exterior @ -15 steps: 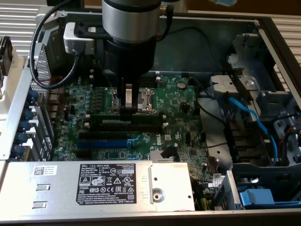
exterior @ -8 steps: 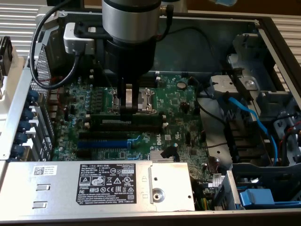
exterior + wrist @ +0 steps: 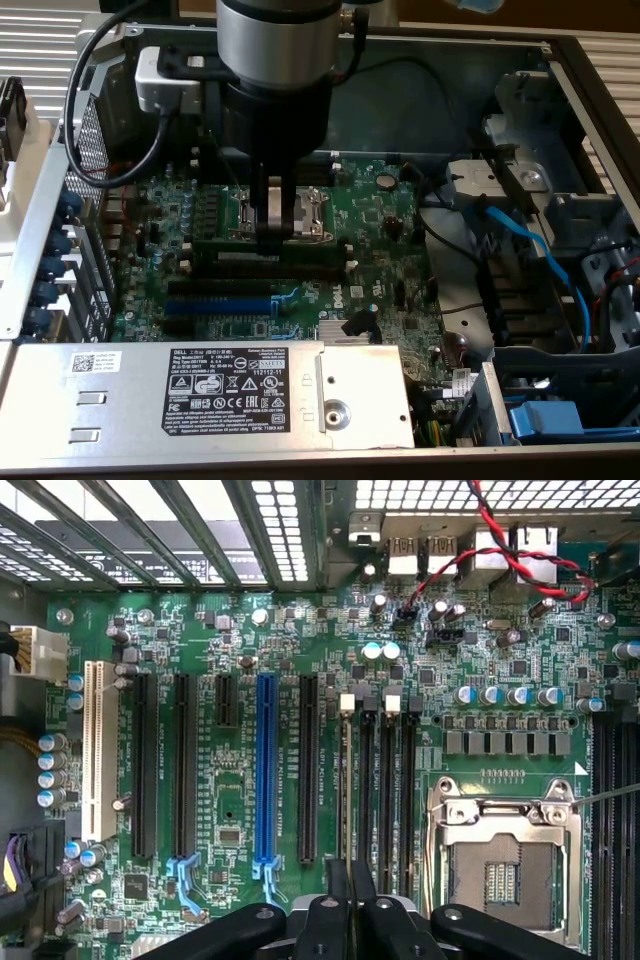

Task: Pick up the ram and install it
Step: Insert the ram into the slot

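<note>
— Green ram (image 3: 310, 247) lies mid-motherboard (image 3: 390, 215) in the exterior view, the end effector (image 3: 272, 228) pinched narrow on its middle.
— Installing step?
— I'd say so. Wrist view: ram (image 3: 346, 780) edge-on, lined along the black slots (image 3: 385, 780). Seating calls for square alignment and an even push.

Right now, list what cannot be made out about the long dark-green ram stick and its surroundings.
Long dark-green ram stick: exterior view, the gripper covers its middle; seating cannot be told.
Silver processor socket: exterior view, partly behind the gripper.
Long black memory slots: wrist view, the gripper hides one end.
</note>
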Robot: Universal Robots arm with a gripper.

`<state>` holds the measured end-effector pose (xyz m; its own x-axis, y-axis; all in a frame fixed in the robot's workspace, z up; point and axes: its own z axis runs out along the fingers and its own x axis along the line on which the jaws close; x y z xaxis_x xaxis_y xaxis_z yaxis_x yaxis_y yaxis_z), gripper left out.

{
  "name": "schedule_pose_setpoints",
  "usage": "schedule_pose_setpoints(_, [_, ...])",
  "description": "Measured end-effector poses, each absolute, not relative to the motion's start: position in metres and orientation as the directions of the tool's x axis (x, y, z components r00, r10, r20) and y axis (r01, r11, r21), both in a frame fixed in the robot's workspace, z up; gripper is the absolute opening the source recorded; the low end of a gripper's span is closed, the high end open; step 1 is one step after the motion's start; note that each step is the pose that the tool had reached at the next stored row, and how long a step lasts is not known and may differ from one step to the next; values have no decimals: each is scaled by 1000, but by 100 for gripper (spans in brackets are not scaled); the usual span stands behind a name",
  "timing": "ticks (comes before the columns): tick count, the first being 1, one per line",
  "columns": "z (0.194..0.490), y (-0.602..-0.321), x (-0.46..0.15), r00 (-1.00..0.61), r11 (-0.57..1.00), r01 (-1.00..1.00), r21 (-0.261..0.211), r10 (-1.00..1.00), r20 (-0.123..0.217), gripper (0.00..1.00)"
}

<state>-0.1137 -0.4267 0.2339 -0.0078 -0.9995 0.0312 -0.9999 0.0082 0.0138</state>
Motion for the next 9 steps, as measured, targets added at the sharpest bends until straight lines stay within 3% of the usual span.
schedule_pose_setpoints(9, [234,-426,-114,-7,7,-1000,13,-999,36,12])
